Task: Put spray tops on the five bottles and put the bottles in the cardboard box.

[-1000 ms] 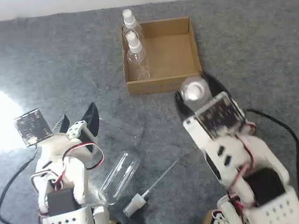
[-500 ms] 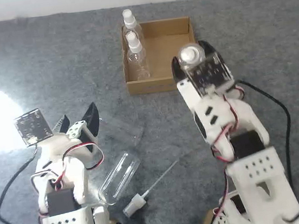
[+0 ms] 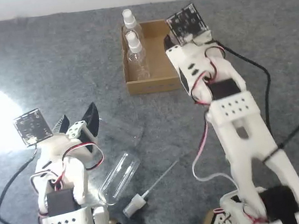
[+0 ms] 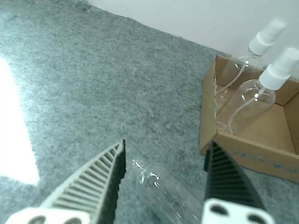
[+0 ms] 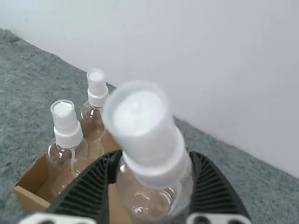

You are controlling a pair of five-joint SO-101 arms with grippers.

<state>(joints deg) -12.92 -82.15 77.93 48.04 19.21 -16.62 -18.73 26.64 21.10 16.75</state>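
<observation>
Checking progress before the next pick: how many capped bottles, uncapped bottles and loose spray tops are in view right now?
Capped bottles: 3 (two in the cardboard box, one in the right gripper)
Uncapped bottles: 2
Loose spray tops: 1
Total: 6

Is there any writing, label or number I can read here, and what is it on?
None can be read.
Faint blue print on the outer wall of the cardboard box is too blurred to read.
The bottle held in the right gripper shows no label.
</observation>
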